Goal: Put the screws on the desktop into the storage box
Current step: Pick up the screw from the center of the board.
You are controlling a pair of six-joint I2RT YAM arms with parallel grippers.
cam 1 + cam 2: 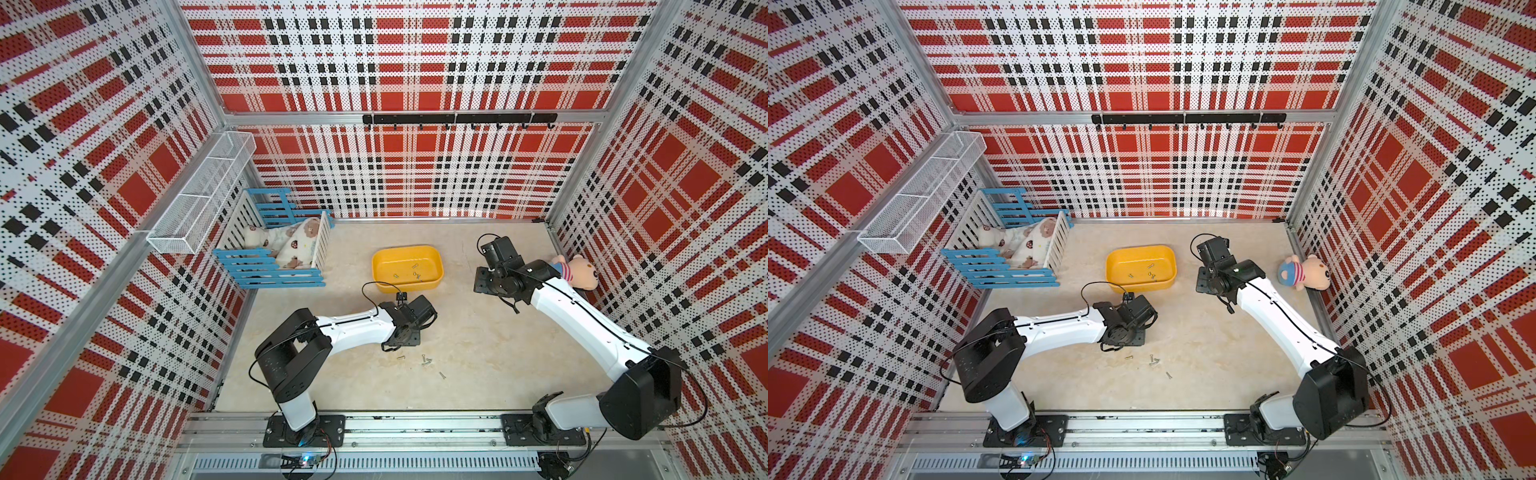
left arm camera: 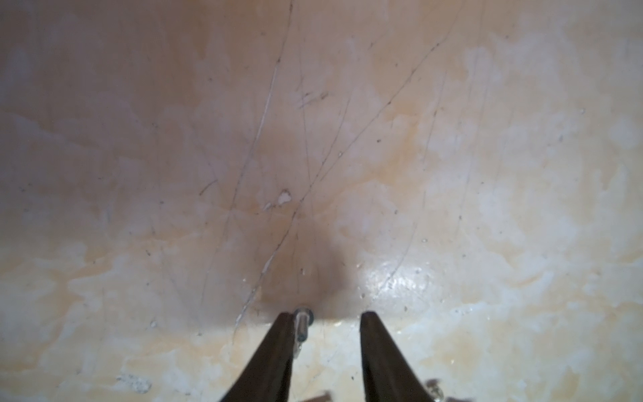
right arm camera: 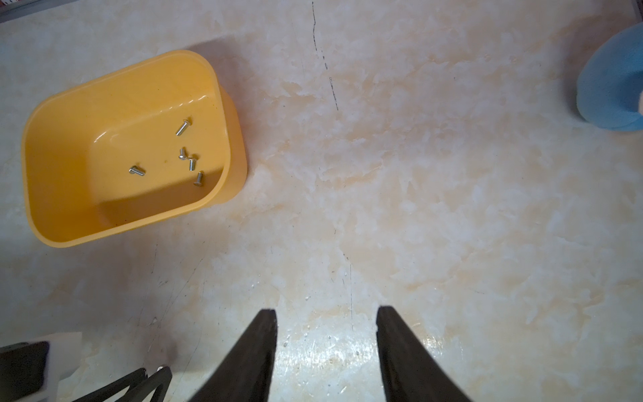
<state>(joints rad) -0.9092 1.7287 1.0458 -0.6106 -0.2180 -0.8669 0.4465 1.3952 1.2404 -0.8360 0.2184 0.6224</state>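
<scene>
Desktop (image 1: 478, 353): beige, faintly marbled, and scratched where the left wrist cam sees it.

Storage box (image 1: 386, 266): a shallow yellow tub with rounded corners and a lipped rim. It sits mid-table toward the back wall, between the two arms. I count five screws (image 3: 192, 163) on its floor. They're tiny, silver-grey and round-headed, three close together and two apart.

In both top views I see a few more screws (image 1: 426, 360) loose on the desktop. They lie just on the near side of the left wrist, well apart from the box.

Left gripper (image 2: 327, 316): low over the desktop, jaws part-open with a clear gap. One screw (image 2: 302, 323) lies between them, its shank against the inner face of one finger. The other finger isn't touching it, so it's not clamped.

Right gripper (image 3: 327, 311): jaws wide with nothing between them, over bare desktop beside the box.
</scene>
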